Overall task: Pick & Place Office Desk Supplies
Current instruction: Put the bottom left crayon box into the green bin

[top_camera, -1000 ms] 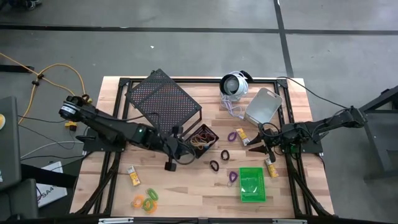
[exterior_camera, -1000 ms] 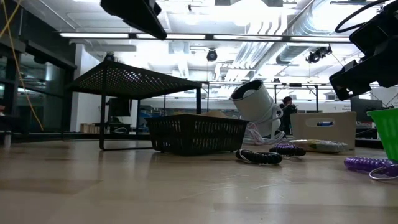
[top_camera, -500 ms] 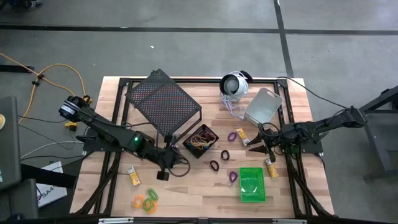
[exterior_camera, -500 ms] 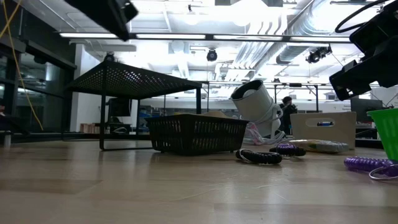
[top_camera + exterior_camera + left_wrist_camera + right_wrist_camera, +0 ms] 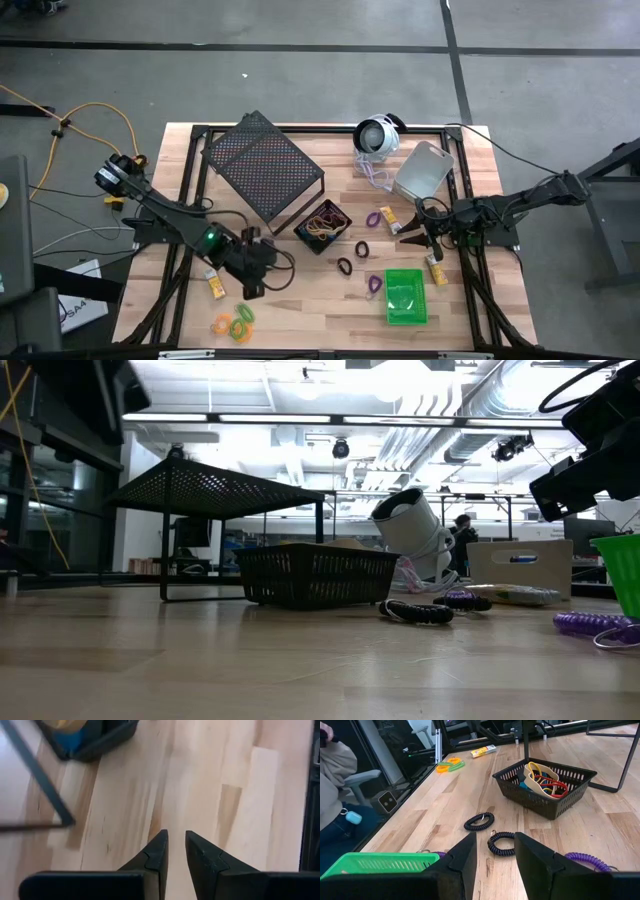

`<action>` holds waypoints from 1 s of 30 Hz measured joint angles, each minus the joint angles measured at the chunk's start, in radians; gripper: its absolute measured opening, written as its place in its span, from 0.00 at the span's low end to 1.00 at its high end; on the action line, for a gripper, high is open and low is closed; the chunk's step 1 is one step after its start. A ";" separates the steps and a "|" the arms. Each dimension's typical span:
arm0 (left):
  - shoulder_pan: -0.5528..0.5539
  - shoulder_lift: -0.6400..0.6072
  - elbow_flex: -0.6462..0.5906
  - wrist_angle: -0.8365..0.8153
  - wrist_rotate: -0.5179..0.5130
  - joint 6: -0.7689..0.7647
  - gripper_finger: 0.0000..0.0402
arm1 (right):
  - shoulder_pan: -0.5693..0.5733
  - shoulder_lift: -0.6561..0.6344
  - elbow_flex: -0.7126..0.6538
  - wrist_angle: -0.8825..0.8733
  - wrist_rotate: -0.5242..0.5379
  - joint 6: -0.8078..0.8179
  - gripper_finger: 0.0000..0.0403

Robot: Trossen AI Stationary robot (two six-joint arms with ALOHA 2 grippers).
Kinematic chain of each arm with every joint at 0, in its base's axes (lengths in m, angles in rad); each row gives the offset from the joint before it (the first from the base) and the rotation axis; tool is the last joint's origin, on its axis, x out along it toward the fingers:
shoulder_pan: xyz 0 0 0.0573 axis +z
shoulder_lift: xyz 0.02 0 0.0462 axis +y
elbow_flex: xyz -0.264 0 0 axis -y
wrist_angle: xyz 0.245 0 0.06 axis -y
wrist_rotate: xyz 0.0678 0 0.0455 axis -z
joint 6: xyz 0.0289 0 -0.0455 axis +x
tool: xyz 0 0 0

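My left gripper (image 5: pixel 248 290) (image 5: pixel 175 835) hovers over bare wood between the black basket (image 5: pixel 322 226) and the orange and green loops (image 5: pixel 235 322). Its fingers are open by a narrow gap and hold nothing. A yellow piece (image 5: pixel 214 284) lies just to its left. My right gripper (image 5: pixel 408 240) (image 5: pixel 493 840) is open and empty over the table's right part, near another yellow piece (image 5: pixel 389 217). The basket (image 5: pixel 545 790) holds several loops. Two black loops (image 5: pixel 479 821) (image 5: pixel 502 843) and two purple ones (image 5: pixel 587 860) lie flat on the table. The green bin (image 5: pixel 405 296) stands near the near edge, and the grey bin (image 5: pixel 423 170) farther back.
The large mesh rack (image 5: pixel 262 165) stands at the far left of the basket. The white round device (image 5: pixel 377 135) sits at the far edge, its cord beside the grey bin. A third yellow piece (image 5: pixel 436 270) lies by the right frame. A seated person (image 5: pixel 335 780) shows beyond the table.
My left gripper has moved away from the basket, toward the table's near edge and left, and now stands close to the orange and green loops. In the low view the arm has slid out toward the picture's left. The right arm has kept still.
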 joint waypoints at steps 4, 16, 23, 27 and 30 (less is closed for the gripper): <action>-0.024 0.000 0.000 -0.062 -0.001 -0.179 0.15 | 0.000 0.000 0.000 0.000 0.000 0.000 0.30; -0.117 0.024 0.000 -0.245 0.001 -0.840 0.15 | 0.000 0.000 0.000 0.000 0.000 0.000 0.30; -0.199 0.064 0.000 -0.258 0.008 -1.146 0.15 | 0.000 0.000 0.000 0.000 0.000 0.000 0.30; -0.271 0.076 0.000 -0.269 0.011 -1.376 0.15 | 0.000 0.000 0.000 0.000 0.000 0.000 0.30; -0.321 0.087 0.000 -0.271 0.022 -1.513 0.15 | 0.000 0.000 0.000 0.000 0.000 0.000 0.30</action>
